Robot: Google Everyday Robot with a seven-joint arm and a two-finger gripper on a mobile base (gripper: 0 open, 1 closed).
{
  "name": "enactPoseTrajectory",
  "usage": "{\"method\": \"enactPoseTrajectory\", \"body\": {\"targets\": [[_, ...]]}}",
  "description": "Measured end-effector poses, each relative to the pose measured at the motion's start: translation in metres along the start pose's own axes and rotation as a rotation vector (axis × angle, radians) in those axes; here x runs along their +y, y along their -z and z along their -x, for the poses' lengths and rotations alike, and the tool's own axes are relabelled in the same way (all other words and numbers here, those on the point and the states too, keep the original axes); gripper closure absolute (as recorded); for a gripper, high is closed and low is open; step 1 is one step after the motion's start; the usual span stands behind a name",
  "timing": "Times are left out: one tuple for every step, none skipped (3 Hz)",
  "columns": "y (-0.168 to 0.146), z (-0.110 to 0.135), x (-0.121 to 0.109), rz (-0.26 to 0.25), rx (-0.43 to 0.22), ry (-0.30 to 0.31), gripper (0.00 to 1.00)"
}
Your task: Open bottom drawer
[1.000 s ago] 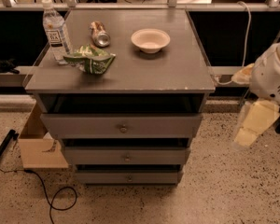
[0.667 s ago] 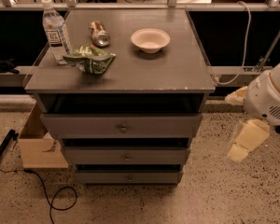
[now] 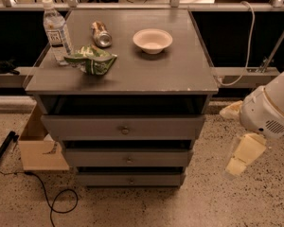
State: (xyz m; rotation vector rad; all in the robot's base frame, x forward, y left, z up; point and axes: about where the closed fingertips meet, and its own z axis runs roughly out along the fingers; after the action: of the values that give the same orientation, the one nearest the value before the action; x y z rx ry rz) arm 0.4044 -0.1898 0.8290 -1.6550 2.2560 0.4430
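Robot lab: speckled floor (image 3: 146,209), loose cables (image 3: 51,201), robot hand (image 3: 238,163) low beside grey cabinet (image 3: 180,72).

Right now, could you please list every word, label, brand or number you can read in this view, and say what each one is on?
No text here can be read.
Water bottle: it has a label, but the print is too blurred to read.
Can, lying on its side: markings too blurred.
Green bag: print unreadable.
Bottom drawer: no markings visible.
Gripper, low at the right, apart from the bottom drawer: no markings visible.
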Motion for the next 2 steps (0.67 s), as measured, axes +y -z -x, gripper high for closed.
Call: {"method": "enactPoseTrajectory", "body": {"targets": [[-0.011,0.0,-0.005,-0.01,-0.021,-0.016,0.0],[-0.045,-0.008,0.0,0.001,-0.097,-0.077,0.0]]}}
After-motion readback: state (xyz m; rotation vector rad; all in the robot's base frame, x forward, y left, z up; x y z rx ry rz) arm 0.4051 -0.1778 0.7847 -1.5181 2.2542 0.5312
